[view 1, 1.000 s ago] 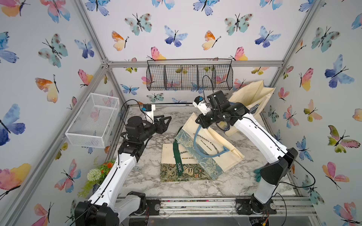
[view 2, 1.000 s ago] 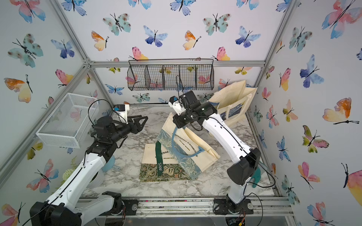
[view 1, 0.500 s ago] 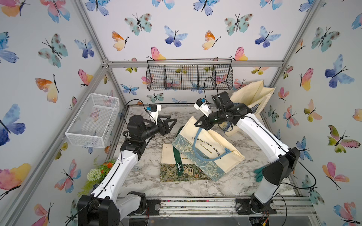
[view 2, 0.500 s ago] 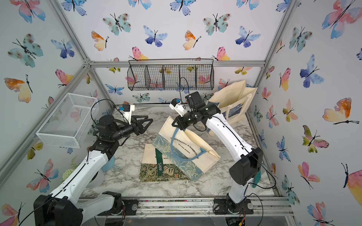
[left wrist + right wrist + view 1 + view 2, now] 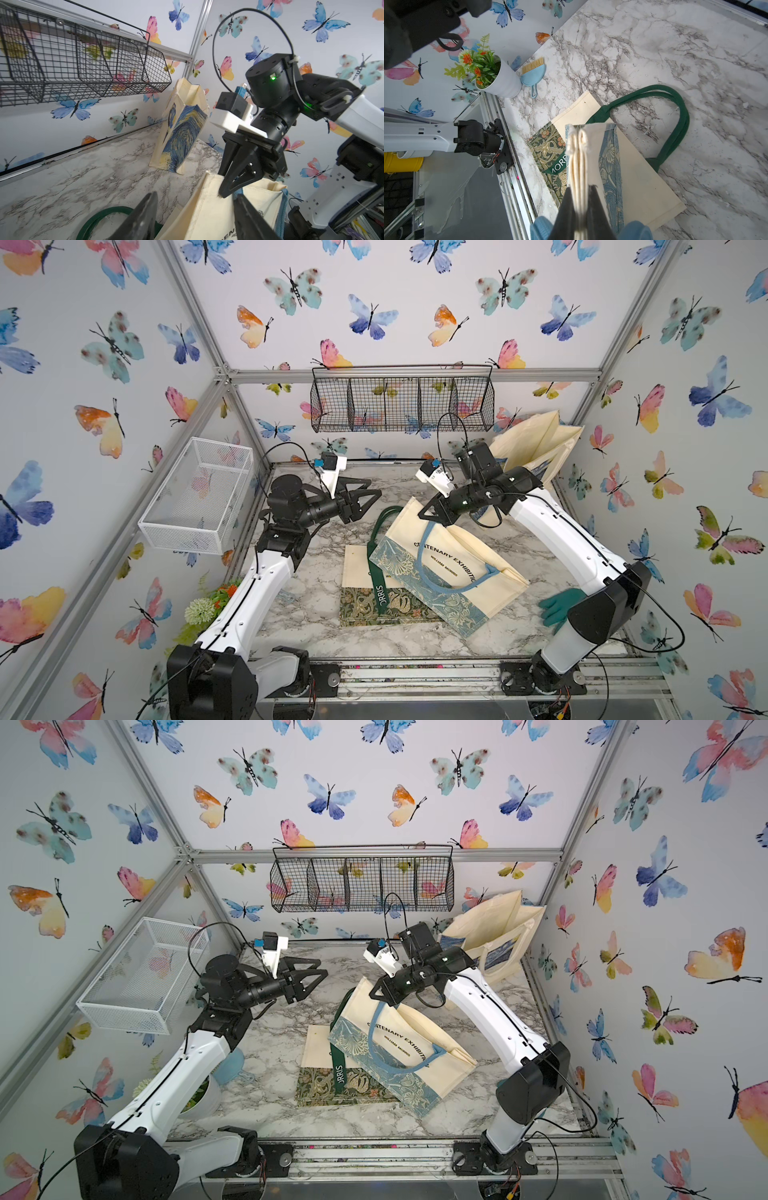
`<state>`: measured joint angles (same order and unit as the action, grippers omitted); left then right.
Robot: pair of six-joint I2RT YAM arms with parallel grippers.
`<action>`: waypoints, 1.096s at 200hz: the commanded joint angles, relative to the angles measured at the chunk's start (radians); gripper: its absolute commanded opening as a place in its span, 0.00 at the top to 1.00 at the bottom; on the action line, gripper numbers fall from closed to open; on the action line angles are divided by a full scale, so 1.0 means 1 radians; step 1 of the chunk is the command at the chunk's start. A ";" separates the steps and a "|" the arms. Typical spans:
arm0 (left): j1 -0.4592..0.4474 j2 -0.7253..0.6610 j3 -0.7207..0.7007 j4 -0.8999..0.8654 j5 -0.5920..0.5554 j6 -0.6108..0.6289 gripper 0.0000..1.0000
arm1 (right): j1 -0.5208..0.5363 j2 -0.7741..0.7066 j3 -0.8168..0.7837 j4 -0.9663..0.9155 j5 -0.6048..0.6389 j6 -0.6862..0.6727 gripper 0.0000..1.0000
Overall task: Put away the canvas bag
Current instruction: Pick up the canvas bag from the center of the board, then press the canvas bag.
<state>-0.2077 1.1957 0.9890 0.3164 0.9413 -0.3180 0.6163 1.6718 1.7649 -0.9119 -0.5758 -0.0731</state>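
The right gripper (image 5: 428, 512) is clamping shut on the folded top edge of the canvas bag (image 5: 453, 572). It is holding that corner up off the marble table (image 5: 316, 626) while the rest of the bag is slanting away from the jaws toward 5 o'clock. Taking the back wall as 12 o'clock in both top views, the bag is sitting just right of the table's centre. Its cream face and lettering are turned up, and its blue handle (image 5: 422, 560) is drooping across that face. Its blue-patterned lower band is overlapping a green-patterned bag (image 5: 374, 608), which is lying flat beneath it at about 7 o'clock. A green strap (image 5: 376, 539) is looping out on the held bag's 9 o'clock side. From the right wrist, the layered cream edge is showing squeezed between the two dark fingers (image 5: 566, 207).

The left gripper (image 5: 372, 488) is hovering with its jaws spread and nothing between them. It is sitting between 9 and 10 o'clock of the right gripper, near the raised corner but apart from the cloth. From the left wrist, that corner is showing beyond the parted fingers (image 5: 145, 214).

A standing bag (image 5: 536, 443) with a blue swirl print is leaning in the 1 o'clock corner. A black wire basket (image 5: 399, 402) is hanging on the back wall at 12 o'clock, and a white wire basket (image 5: 199, 497) is hanging on the side wall at 9 o'clock.
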 commanded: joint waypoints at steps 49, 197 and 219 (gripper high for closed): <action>-0.019 -0.015 -0.064 0.308 0.338 -0.074 0.39 | 0.000 -0.092 -0.140 0.033 -0.381 -0.034 0.98; -0.160 0.071 0.074 -0.236 0.295 0.355 0.38 | 0.024 -0.137 -0.124 0.059 -0.617 -0.022 0.98; -0.160 0.094 0.082 -0.242 0.323 0.349 0.38 | 0.025 -0.135 -0.102 0.051 -0.574 -0.027 0.98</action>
<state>-0.3668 1.2675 1.0660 0.1009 1.2774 0.0093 0.6323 1.5642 1.6276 -0.8814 -1.1168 -0.0978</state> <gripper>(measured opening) 0.617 0.093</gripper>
